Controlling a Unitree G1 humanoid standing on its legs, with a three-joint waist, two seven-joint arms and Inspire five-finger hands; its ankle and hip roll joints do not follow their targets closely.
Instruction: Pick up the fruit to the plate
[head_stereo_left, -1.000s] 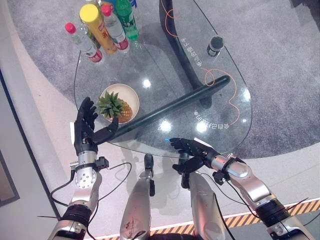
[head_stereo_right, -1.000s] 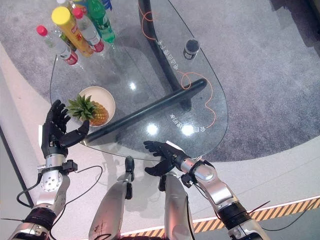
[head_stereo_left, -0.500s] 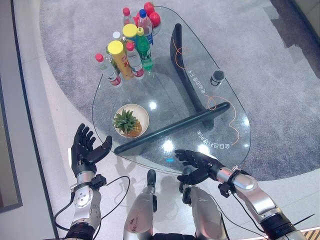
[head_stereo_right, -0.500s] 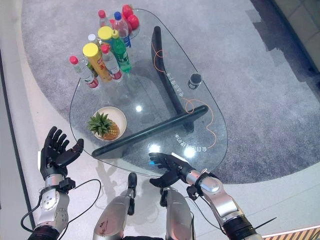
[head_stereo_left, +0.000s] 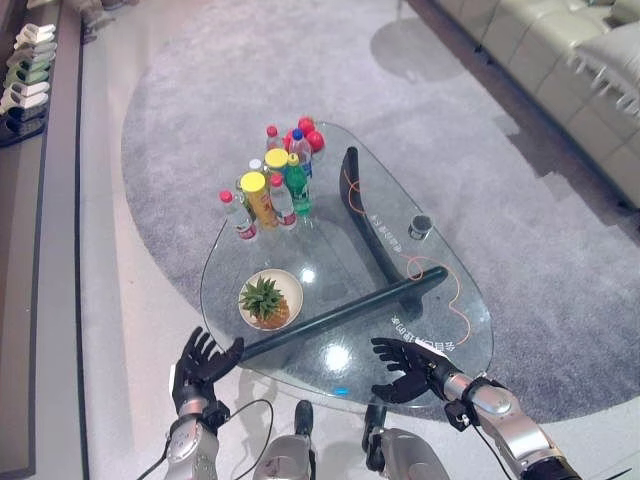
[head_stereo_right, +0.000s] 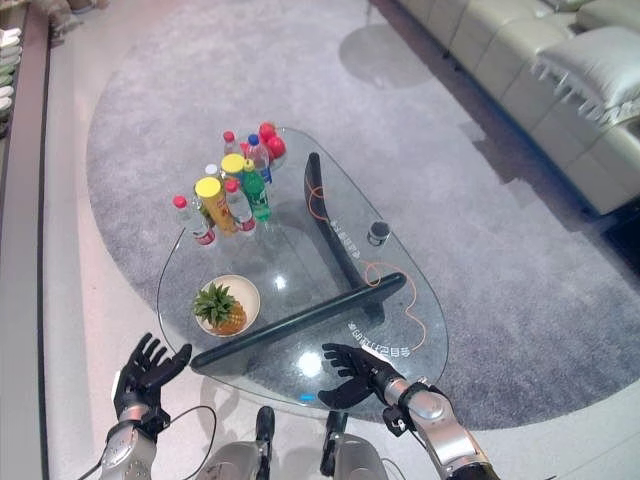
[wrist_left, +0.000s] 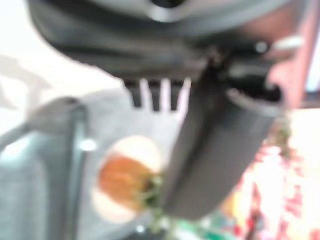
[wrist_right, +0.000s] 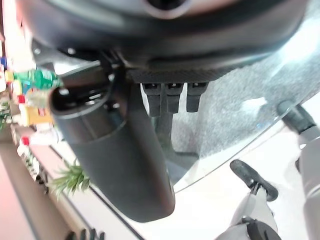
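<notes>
The pineapple (head_stereo_left: 268, 301) sits on the pale round plate (head_stereo_left: 288, 284), its spiky green crown pointing away to the left and its orange-brown body on the near right side of it. The plate rests on the glass table (head_stereo_left: 460, 300), just beyond my left hand (head_stereo_left: 200, 366), which hovers off the table's near edge with fingers spread wide and holding nothing. In the left wrist view the fruit is an orange blur on the white disc, partly covered by my thumb.

My right hand (head_stereo_left: 408, 361) hangs over the near edge of the glass, well to the right of the plate, fingers straight and relaxed, nothing in it. Its wrist view catches only the green leaves past the thumb; the fruit's body is hidden there.

Well beyond the plate stands a cluster of bottles (head_stereo_left: 268, 195), with red fruits (head_stereo_left: 308, 138) behind them, partly hidden by the bottles so I cannot tell what kind. A small dark cup (head_stereo_left: 420, 227) stands far ahead of my right hand, beside an orange cord (head_stereo_left: 440, 275) trailing on the glass.
</notes>
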